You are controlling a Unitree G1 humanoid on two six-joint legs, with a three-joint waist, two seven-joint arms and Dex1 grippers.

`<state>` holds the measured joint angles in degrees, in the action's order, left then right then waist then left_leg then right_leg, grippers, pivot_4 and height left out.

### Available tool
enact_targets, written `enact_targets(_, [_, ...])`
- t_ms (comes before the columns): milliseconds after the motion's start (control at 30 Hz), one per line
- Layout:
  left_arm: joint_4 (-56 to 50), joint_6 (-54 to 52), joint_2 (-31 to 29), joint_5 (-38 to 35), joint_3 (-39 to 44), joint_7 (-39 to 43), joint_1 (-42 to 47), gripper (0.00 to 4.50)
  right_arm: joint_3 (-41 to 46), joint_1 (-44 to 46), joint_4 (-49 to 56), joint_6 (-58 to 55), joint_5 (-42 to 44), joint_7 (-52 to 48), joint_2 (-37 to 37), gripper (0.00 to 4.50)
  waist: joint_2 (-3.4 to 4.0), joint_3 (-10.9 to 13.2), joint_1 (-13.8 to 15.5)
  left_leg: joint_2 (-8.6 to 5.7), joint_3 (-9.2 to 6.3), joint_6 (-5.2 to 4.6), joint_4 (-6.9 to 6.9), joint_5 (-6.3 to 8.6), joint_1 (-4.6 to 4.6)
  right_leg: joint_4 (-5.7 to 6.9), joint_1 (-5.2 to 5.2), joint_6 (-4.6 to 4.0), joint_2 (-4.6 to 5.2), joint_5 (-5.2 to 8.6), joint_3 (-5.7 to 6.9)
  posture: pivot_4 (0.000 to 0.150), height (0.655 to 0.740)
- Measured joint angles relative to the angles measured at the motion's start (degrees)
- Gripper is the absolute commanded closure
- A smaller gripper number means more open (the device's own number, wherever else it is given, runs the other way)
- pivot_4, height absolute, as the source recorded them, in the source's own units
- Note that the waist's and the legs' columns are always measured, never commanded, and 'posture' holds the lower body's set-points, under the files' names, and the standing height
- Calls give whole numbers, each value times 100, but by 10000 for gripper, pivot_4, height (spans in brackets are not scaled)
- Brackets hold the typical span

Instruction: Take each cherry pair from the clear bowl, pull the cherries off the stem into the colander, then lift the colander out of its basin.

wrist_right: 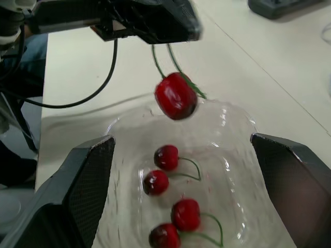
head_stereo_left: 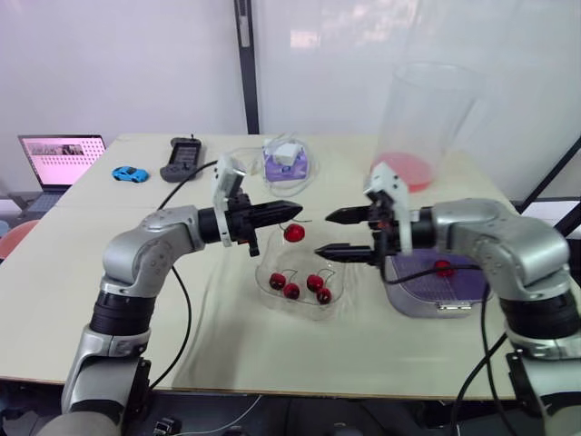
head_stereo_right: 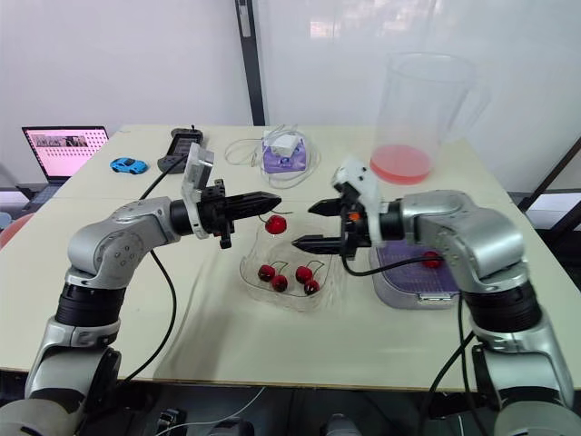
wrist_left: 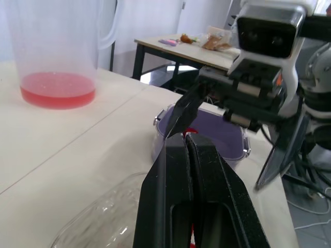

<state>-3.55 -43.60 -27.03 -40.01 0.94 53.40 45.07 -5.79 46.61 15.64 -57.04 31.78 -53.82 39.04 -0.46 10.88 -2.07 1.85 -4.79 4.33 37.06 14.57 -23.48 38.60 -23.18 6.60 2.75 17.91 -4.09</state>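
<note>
My left gripper (head_stereo_left: 295, 211) is shut on the green stem of a red cherry (head_stereo_left: 294, 232), which hangs above the far edge of the clear bowl (head_stereo_left: 268, 265). In the right wrist view the same cherry (wrist_right: 176, 95) dangles below the left gripper (wrist_right: 150, 26). Several more cherries (head_stereo_left: 292, 291) lie in the bowl. My right gripper (head_stereo_left: 324, 233) is open, tips pointing at the left gripper, just right of the hanging cherry and not touching it. The purple colander (head_stereo_left: 454, 295) sits in its basin at the right with one cherry (head_stereo_left: 443, 268) inside.
A tall clear pitcher (head_stereo_left: 413, 118) with pink liquid stands behind the colander. A purple box with a cable (head_stereo_left: 286, 159), a black handheld device (head_stereo_left: 183, 159), a blue toy car (head_stereo_left: 130, 173) and a laptop (head_stereo_left: 59, 159) sit along the back left.
</note>
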Motion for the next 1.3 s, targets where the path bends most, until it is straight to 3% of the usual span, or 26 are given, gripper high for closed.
enact_targets(267, [1,1,31,1,-19,-6,2,45000,-301,119,-346,317,-150,255,-524,361,0,0,-35,0,-2,2,-1,-1,0,3,-2,0,0,0,0,1500,7332])
enact_targets(433, [1,3,37,2,-18,-16,1,45000,-289,179,-470,387,-148,348,-712,23522,0,0,-43,1,-3,1,-1,-1,0,4,-2,0,-1,0,0,1500,7332])
enact_targets(867, [3,16,73,7,-18,-12,1,45000,-305,179,-482,494,-225,404,-817,23522,0,0,-44,1,-3,0,-2,0,0,4,-2,0,-1,0,1,1500,7332])
enact_targets(967, [4,17,76,13,-18,-10,1,45000,-305,179,-492,493,-229,404,-817,31449,0,0,-43,1,-3,0,-2,0,0,4,-3,0,-1,0,1,1500,7332])
enact_targets(1000, [5,17,77,16,-18,-9,1,45000,-307,179,-494,494,-232,405,-817,35951,0,0,-43,1,-3,-1,-2,0,0,4,-2,0,-1,0,0,1500,7332])
enact_targets(1300, [13,17,113,71,-19,13,2,45000,-385,178,-493,522,-297,397,-815,35951,0,0,-44,0,-3,-2,-2,1,0,4,-3,0,-1,0,1,1500,7332])
